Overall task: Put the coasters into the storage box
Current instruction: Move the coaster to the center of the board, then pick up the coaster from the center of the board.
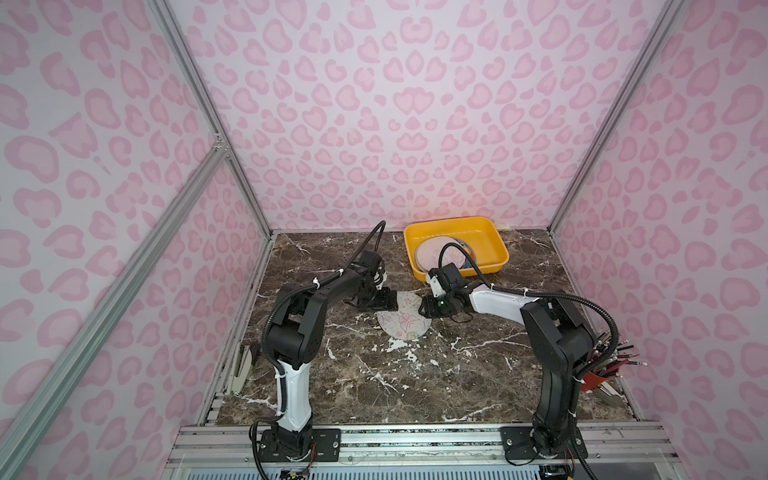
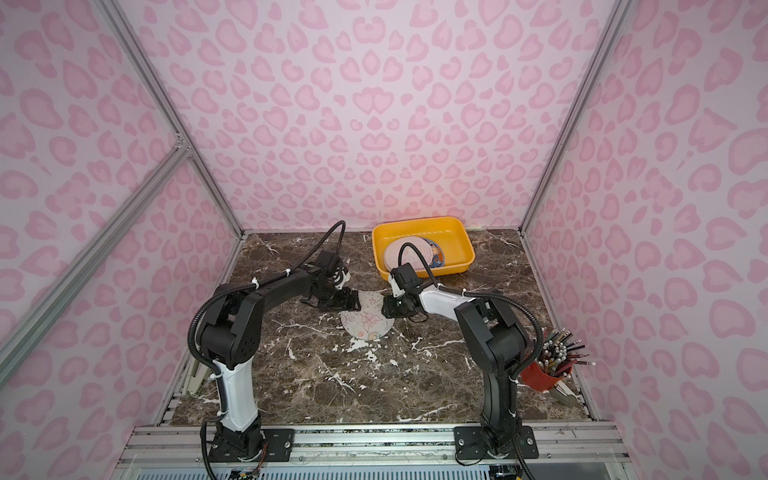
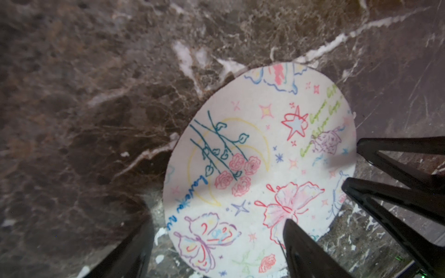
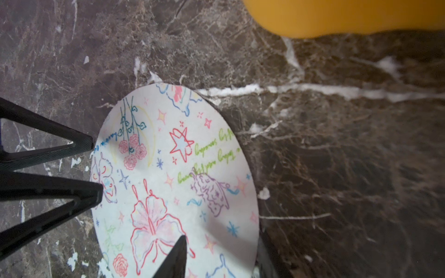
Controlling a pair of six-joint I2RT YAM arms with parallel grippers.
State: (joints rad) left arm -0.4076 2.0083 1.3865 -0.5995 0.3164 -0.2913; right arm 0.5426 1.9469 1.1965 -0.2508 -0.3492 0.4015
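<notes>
Both pincers meet over mid-table in both top views; my left pincer [image 1: 392,301] [image 2: 356,301] reaches the butterfly coaster [image 1: 405,326] [image 2: 368,326] from one side, my right pincer [image 1: 423,306] [image 2: 384,308] from the opposite side. That coaster is on the marble table [image 1: 374,382], near the storage box [image 1: 457,226] [image 2: 419,222] but outside it; the yellow box sits at the far edge, with pale coasters [image 1: 426,255] [image 2: 392,257] overlapping inside; a blue-rimmed coaster [image 2: 437,254] lies among them in a top view.

From my left wrist, my left pincer [image 3: 216,216] stands open; one finger [image 3: 303,248] is over the printed face by the red butterfly, its mate over bare marble; across the coaster [image 3: 252,149], my right pincer [image 3: 351,166] shows two tips apart at the rim.

From my right wrist, my right pincer [image 4: 224,235] is likewise parted, not clamped; one finger [image 4: 173,260] lies over the coaster [image 4: 180,156], the other beyond its rim; whether either presses the disc I cannot tell. A shadow under that rim makes the edge look raised; my left pincer [image 4: 97,168] has both tips at the opposite rim; a blurred corner of the storage box [image 4: 337,16] shows beyond, apart from the coaster.
</notes>
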